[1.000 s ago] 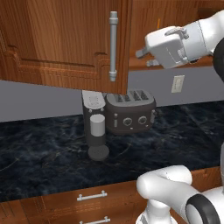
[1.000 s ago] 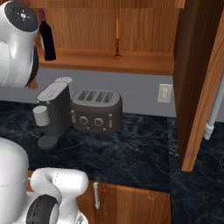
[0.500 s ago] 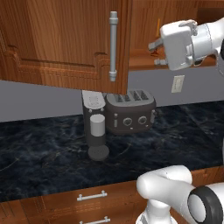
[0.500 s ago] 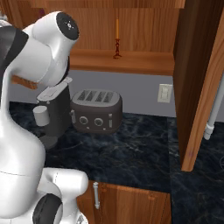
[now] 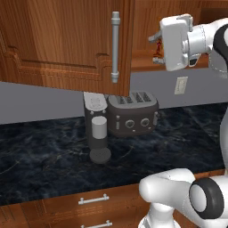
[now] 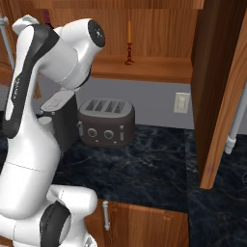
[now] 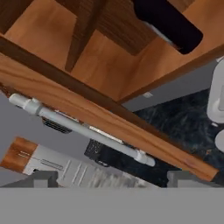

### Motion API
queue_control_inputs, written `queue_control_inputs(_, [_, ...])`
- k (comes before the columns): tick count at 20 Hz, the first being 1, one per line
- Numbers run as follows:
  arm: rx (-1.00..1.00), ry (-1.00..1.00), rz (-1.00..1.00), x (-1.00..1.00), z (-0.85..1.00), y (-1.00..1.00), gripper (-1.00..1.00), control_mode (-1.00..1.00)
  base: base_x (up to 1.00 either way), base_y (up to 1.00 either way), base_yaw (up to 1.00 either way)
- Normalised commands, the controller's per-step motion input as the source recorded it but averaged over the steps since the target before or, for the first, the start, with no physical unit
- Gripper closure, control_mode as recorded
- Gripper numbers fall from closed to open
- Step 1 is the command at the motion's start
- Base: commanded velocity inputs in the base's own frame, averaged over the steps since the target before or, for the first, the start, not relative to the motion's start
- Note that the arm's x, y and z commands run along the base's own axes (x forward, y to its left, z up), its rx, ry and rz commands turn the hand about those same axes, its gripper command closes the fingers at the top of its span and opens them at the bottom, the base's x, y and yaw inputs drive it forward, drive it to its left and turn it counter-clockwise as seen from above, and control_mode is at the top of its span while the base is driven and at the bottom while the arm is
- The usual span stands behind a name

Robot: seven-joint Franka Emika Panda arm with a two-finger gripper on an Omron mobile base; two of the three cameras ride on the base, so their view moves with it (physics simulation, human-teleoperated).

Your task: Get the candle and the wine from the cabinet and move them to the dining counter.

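Nearby, toaster [image 5: 132, 112] under cabinet [image 5: 62, 40]

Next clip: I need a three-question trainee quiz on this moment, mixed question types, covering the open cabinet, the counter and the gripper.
1. True or false: the candle stands upright on the shelf inside the open cabinet.
2. Which appliance stands directly beside the toaster on the black countertop? A) a coffee machine B) a kettle C) a blender
3. Fill in: the gripper, raised to shelf level beside the cabinet door's bar handle, has its jaws ____.

Key
1. True
2. A
3. Open, with nothing between them
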Motion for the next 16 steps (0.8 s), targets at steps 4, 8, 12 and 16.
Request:
queue_control_inputs(4, [0.16,0.09,0.0,0.42,0.0,-0.03,-1.0,-1.0,0.0,0.0,0.0])
queue_control_inputs(8, [0.07,0.15,-0.04,0.49,-0.08,0.18,-1.0,-1.0,0.0,0.0,0.0])
queue_control_inputs(12, [0.07,0.22,0.0,0.49,-0.07,0.03,-1.0,-1.0,0.0,0.0,0.0])
queue_control_inputs(16, [0.02,0.16,0.0,0.43,-0.02,0.0,-1.0,-1.0,0.0,0.0,0.0])
